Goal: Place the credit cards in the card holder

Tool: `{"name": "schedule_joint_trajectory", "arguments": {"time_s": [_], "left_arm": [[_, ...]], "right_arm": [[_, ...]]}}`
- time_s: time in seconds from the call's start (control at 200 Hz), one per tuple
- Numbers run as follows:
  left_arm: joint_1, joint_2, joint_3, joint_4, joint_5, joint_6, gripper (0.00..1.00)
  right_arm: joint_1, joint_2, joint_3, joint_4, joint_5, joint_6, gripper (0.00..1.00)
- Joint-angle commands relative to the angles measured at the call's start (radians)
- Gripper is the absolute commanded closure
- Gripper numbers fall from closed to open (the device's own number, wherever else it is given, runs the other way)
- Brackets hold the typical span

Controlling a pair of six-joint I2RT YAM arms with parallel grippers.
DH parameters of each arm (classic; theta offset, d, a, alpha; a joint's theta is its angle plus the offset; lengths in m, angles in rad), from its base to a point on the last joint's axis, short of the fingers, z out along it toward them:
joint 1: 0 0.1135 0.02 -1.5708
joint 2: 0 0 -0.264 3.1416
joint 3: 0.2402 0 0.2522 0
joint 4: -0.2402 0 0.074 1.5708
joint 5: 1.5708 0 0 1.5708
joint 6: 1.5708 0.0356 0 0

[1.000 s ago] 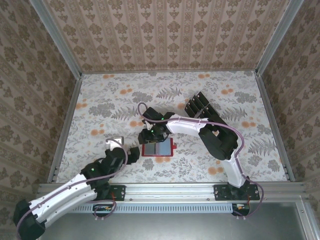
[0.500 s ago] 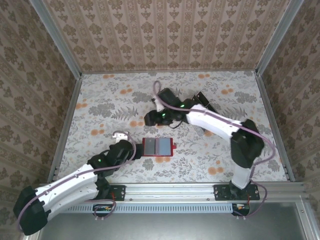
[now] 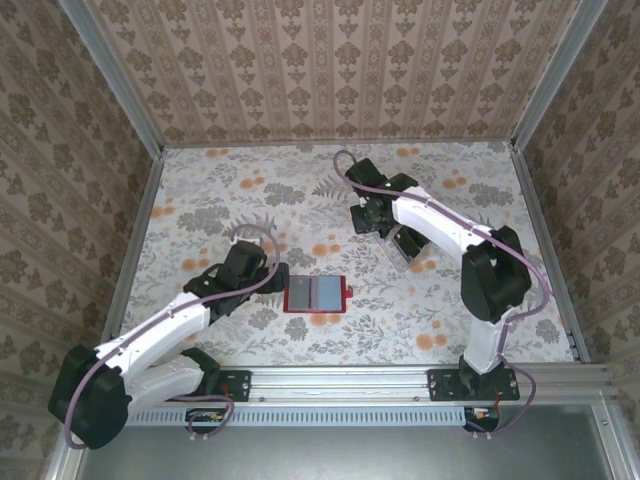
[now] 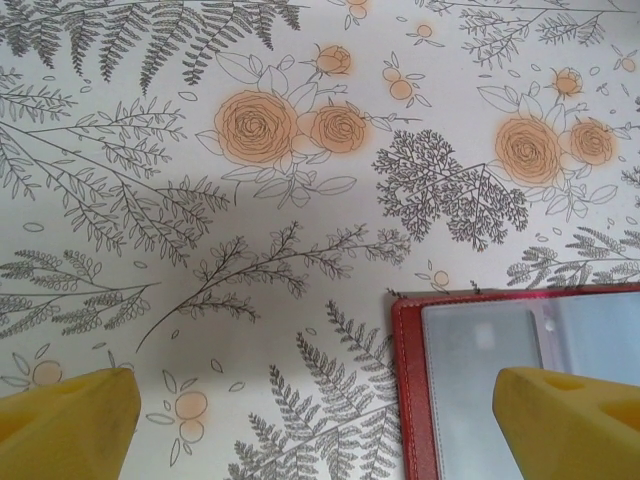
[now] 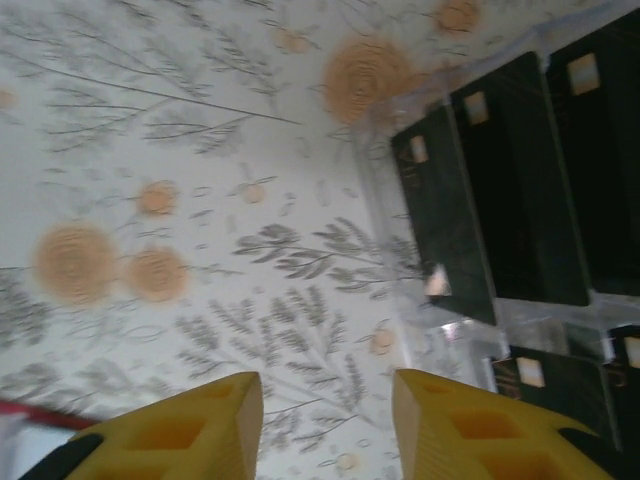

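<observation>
Both empty, my right claw (image 5: 322, 388) stands apart near the cards (image 5: 520, 180), my left claw (image 4: 315, 382) wide apart beside the open wallet (image 4: 404, 400), seemingly one card stowed already.

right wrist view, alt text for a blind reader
Black cards with pale marks lie side by side in what looks like a clear tray at upper right, on a floral table. The right gripper shows at the bottom edge, its yellow fingers apart with nothing between them; a sliver of the red wallet sits at lower left.
</observation>
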Motion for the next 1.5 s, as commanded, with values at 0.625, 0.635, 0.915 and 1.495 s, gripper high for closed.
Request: {"name": "schedule_joint_trajectory", "arguments": {"time_s": [0.625,0.635,0.915,1.495], "left_arm": [[0.079,0.069,0.027,0.015,0.146,0.080,0.00],[0.079,0.069,0.027,0.015,0.147,0.080,0.00],[0.080,0.079,0.019,0.032,0.145,0.074,0.00],[0.080,0.086,0.013,0.060,0.158,0.071,0.00]], "right_arm": [[-0.046,0.269,0.214,-0.135,0.226,-0.154,0.65],[-0.046,0.271,0.215,-0.134,0.224,-0.154,0.65],[-0.057,0.284,0.207,-0.117,0.161,-0.157,0.71],[-0.086,0.283,0.222,-0.121,0.047,-0.180,0.95]]}}
